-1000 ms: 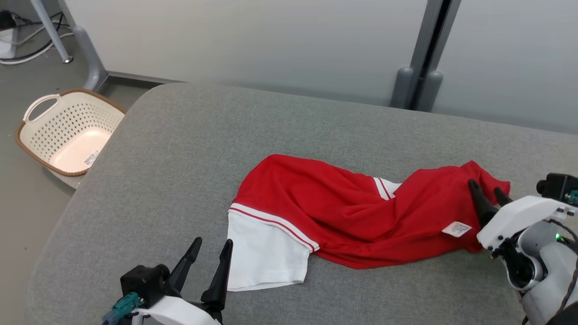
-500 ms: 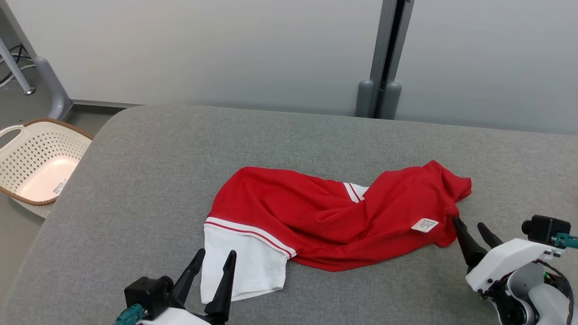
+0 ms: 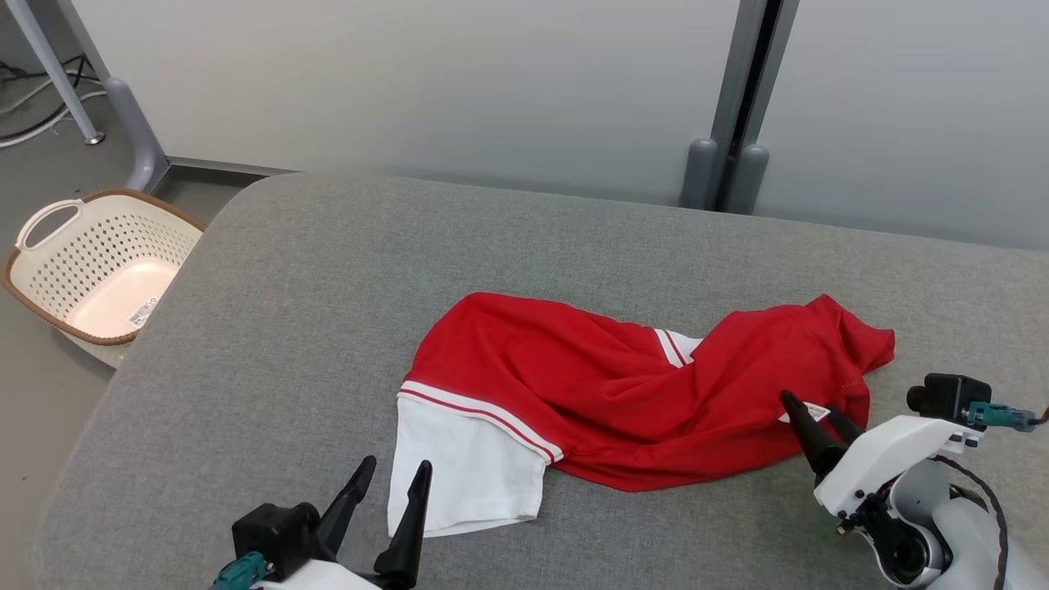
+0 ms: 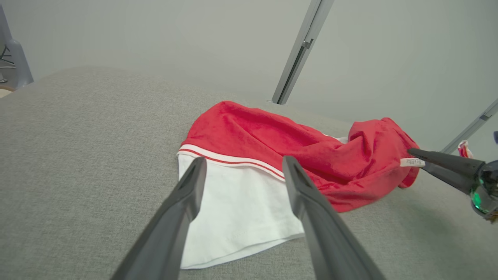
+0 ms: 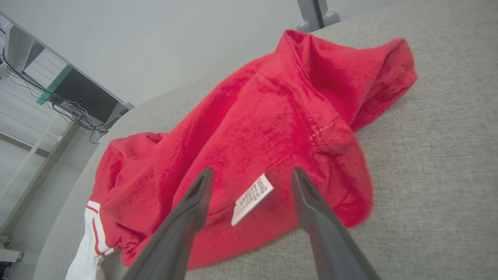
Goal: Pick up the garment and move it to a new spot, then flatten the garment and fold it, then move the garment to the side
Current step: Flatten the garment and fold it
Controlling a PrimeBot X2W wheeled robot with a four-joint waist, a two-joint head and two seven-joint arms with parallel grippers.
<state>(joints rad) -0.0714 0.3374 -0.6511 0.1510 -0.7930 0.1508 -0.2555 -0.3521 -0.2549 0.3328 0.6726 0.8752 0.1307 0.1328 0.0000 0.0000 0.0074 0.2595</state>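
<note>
One garment [image 3: 623,401], red knit with a white panel [image 3: 463,467] set off by red-and-white striping, lies crumpled across the middle of the grey padded surface [image 3: 328,270], its length running left to right. The white panel lies fairly flat at the near-left end. The red body is bunched in ridges toward the right end, where the hem is rolled over and a small white care label [image 5: 252,199] stands out from the cloth.

Handling, as judged: light, limp and thin, with no stiffness. It will sag and drape from any hold, and stacked layers are likely to lift together. The woven surface beneath should drag on it rather than let it slide. Not fragile. A pinch on one edge will lift it; two holds well apart are better for spreading it flat.

Recommended holds: the stitched hem beside the label at the right end, and the free edge of the white panel at the left end.

Right gripper [image 5: 252,171]: fingers spread wide, holding nothing, tips set either side of the label over the red hem. Whether they touch the cloth cannot be told from these angles.

Left gripper [image 4: 244,158]: fingers spread, holding nothing, poised at the near edge of the white panel.

A perforated cream basket [image 3: 106,242] stands on the floor off the surface's left edge, well apart from the garment
</note>
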